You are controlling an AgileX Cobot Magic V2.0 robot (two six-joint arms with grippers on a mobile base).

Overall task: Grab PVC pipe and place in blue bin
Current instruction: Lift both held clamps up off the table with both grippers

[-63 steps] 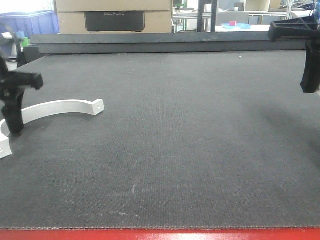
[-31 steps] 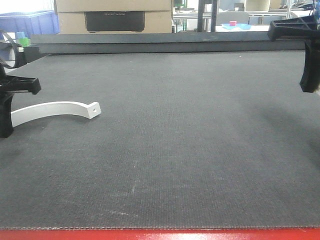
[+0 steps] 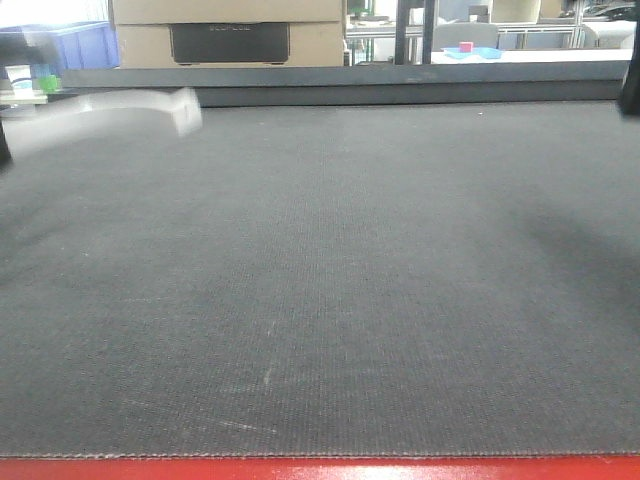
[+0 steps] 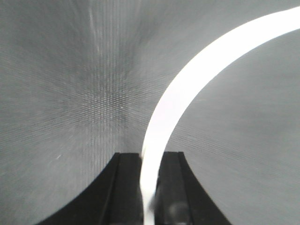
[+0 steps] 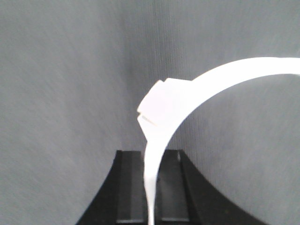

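Moved since half a second ago: you see the PVC pipe (image 3: pixel 110 105) gone up off the mat (image 3: pixel 350 300). It now hangs in the air as a motion-blurred white streak in the front view. Both arms have slid almost out of that view.

Item 1, PVC pipe.
- Look: a flat white band bent into an open arc, with a squarish tab at one end. It is washed out in the left wrist view, so you cannot read any surface detail.
- Place: a middle stretch sits between the fingers. The band runs forward from the fingertips, then sweeps to the gripper's right and leaves the frame.

Item 2, left gripper (image 4: pixel 150 159).
- State: closed down to the band's thickness, with a black finger (image 4: pixel 126 180) against each flat side. It carries the PVC pipe clear of the mat.

Item 3, right gripper (image 5: pixel 151 157).
- State: narrowed the same way onto a second PVC piece (image 5: pixel 178 101).
- Load: also white and curved, with a stepped, squared block just ahead of the fingertips. From that block the arc bends off to the gripper's right.

Item 4, blue bin (image 3: pixel 65 45).
- Place: beyond the mat's far edge, behind the raised pipe and well apart from it.

Item 5, cardboard box (image 3: pixel 140 45).
- Place: just beside the bin, at the back.
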